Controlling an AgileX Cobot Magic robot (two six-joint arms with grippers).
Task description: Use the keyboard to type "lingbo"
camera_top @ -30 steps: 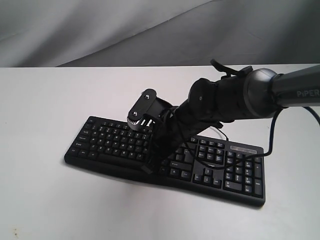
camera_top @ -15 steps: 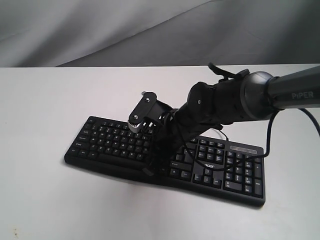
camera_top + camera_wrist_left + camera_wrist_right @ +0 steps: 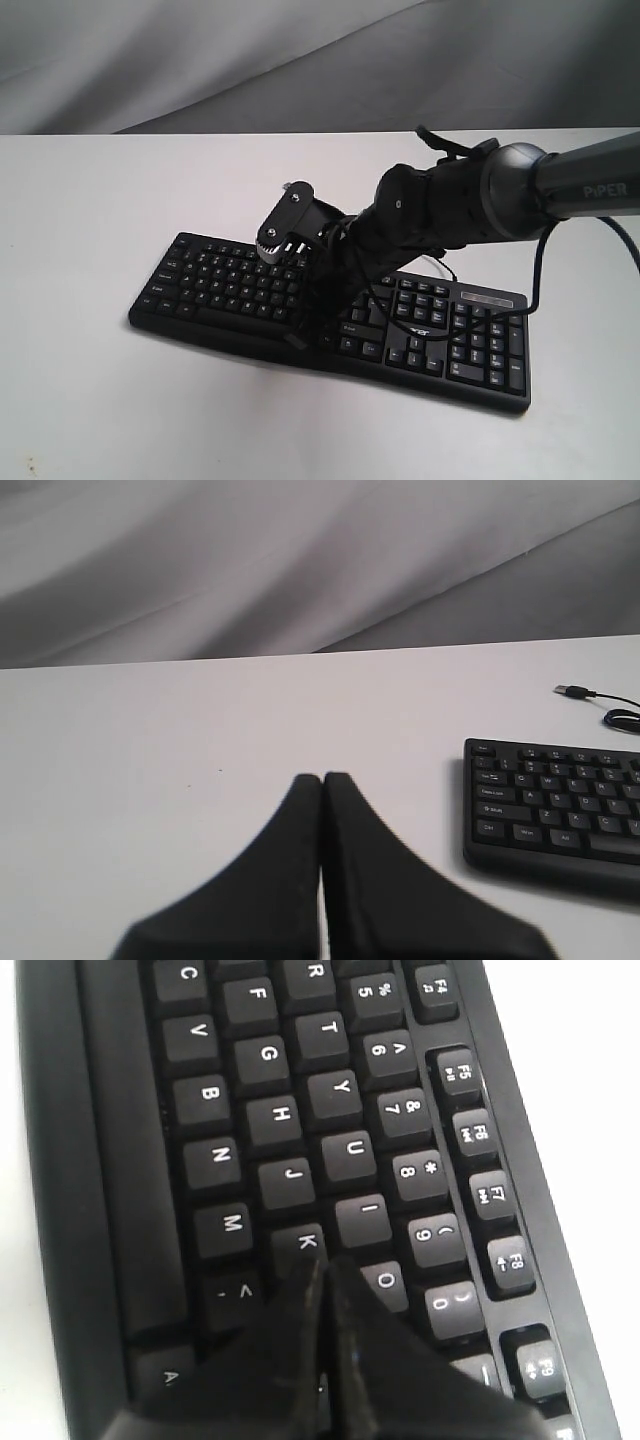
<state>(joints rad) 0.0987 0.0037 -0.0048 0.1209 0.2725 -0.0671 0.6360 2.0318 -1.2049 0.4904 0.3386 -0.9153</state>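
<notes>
The keyboard (image 3: 470, 340) lies in the middle of the counter (image 3: 100, 200), slanting toward the front right corner. The right gripper (image 3: 325, 1270), pinched closed and empty, aims between K (image 3: 305, 1243) and O (image 3: 383, 1282), so it could hit 2 keys at once. The left gripper (image 3: 322, 780), also closed, holds nothing.
</notes>
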